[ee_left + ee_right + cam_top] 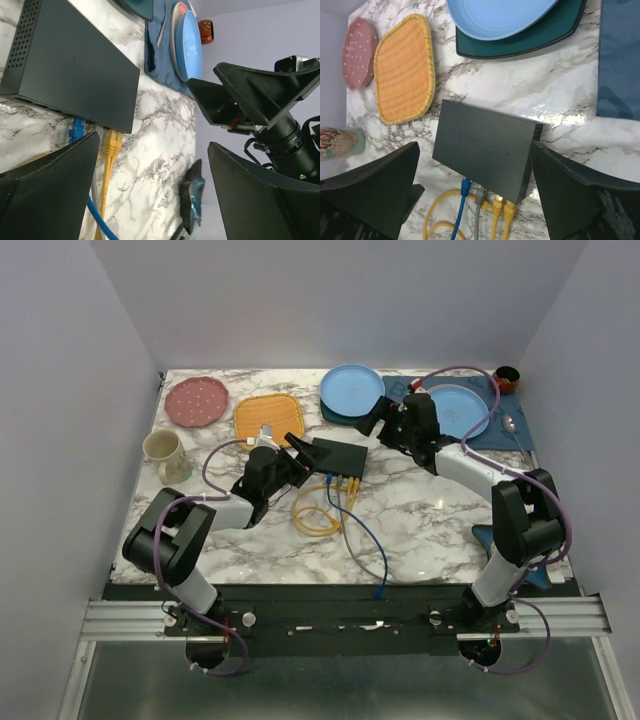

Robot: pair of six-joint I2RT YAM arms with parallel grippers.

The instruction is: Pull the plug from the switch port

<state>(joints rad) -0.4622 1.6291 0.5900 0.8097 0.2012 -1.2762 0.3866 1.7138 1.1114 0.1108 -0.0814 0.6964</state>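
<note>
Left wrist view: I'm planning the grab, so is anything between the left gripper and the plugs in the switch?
Nothing visible does. The blue plug and yellow plug in the switch sit right beside the open left gripper, with no object in the gap.

Desk (420, 530): white marble, in full view.
Far left: pink plate (196, 401), orange mat (268, 418), mug (166, 453).
Centre: switch (338, 455), cables (318, 518).
Far right: blue cloth (512, 438).

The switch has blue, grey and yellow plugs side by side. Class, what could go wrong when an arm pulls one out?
1. The blue plug, grey plug and yellow plugs sit close together, so a grip might catch a neighbour.
2. The left gripper and right gripper are open, neither holding the switch, so it may slide with the pull.
</note>
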